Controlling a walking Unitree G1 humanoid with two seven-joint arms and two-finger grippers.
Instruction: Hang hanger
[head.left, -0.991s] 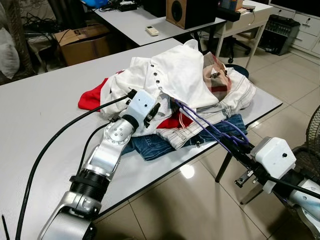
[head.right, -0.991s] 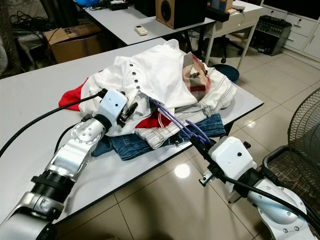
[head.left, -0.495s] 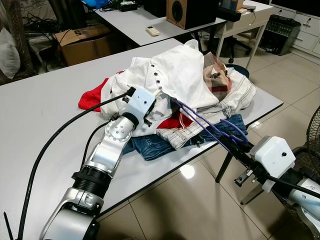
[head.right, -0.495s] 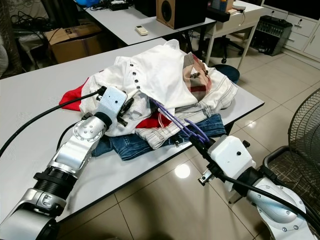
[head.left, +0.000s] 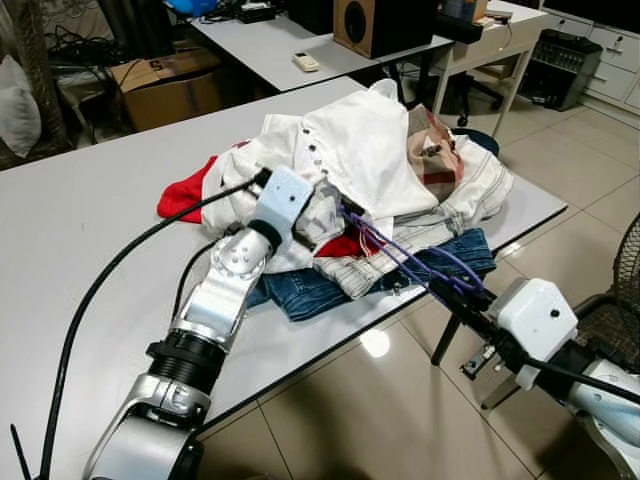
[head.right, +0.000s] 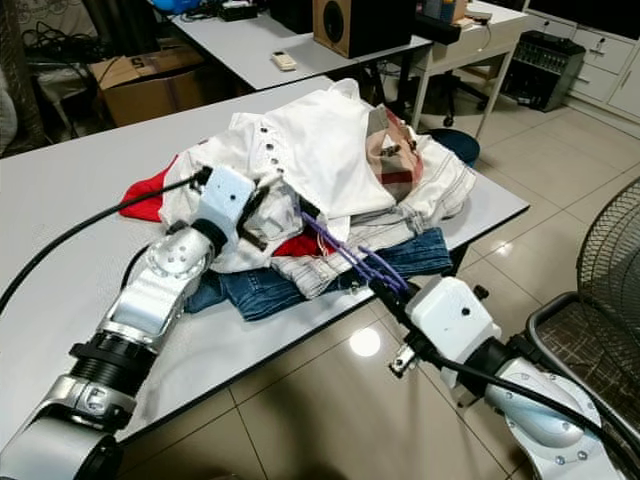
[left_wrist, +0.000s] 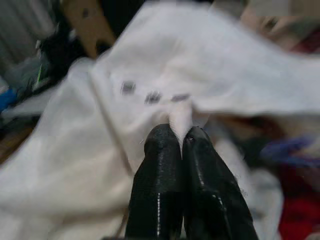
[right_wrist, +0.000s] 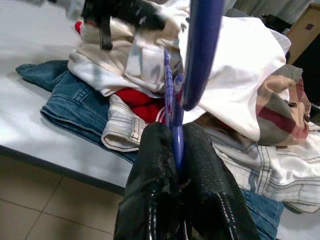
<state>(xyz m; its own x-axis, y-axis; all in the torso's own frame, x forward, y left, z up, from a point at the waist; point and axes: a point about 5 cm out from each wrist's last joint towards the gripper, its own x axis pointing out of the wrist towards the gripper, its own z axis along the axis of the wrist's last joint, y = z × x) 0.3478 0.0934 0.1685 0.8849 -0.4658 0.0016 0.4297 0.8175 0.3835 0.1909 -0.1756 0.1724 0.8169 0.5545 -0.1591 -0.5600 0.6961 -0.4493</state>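
Nearest me, at about four o'clock, my right gripper (head.right: 385, 295) reaches out from below the table edge, its two black fingers (right_wrist: 155, 170) pressed tight on the purple hanger (head.left: 405, 260). The hanger's thin wire frame runs from my grip up toward eleven o'clock, its far end slipping under the white shirt (head.left: 365, 150) on top of the clothes pile.

At about nine o'clock my left arm stretches across the white table (head.left: 90, 230). My left gripper (head.left: 305, 215) is at the near left side of the pile, its fingers (left_wrist: 160, 165) closed together and pinching a small fold of the white shirt just below a row of dark snaps.

The pile sits near the table's right end: blue jeans (head.left: 320, 290) at the bottom near edge, a striped white garment (head.left: 460, 215) above, a red cloth (head.left: 185, 195) poking out at ten o'clock, and a plaid piece (head.left: 435, 155) at one o'clock.

Farther off, at twelve o'clock, a second table holds a wooden speaker (head.left: 375, 25).
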